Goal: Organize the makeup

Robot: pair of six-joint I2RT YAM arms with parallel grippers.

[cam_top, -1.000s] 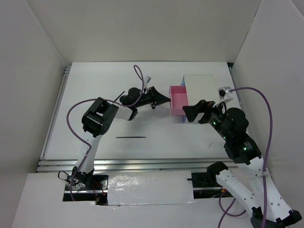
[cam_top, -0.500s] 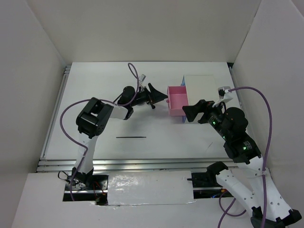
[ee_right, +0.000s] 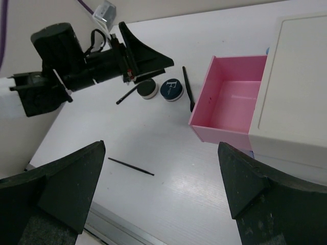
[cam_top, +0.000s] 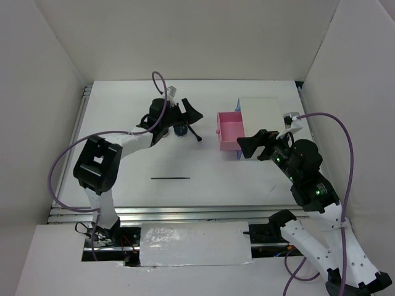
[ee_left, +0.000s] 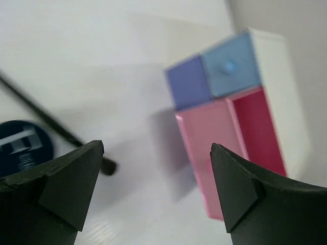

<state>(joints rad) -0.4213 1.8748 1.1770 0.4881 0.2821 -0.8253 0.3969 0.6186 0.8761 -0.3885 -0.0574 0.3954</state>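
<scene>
Makeup: blue-topped round compact [ee_right: 172, 89] and black round compact [ee_right: 148, 90] side by side on white table [cam_top: 210, 179]; thin black pencil [cam_top: 170, 178] well apart.
Left gripper [cam_top: 185, 115]: wide open, empty, near the compacts.
Right gripper [cam_top: 249, 147]: wide open, empty, beside open pink plastic drawer [ee_right: 230, 104].

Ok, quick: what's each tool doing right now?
Left tool: open, holding nothing.
Right tool: open, holding nothing.
</scene>
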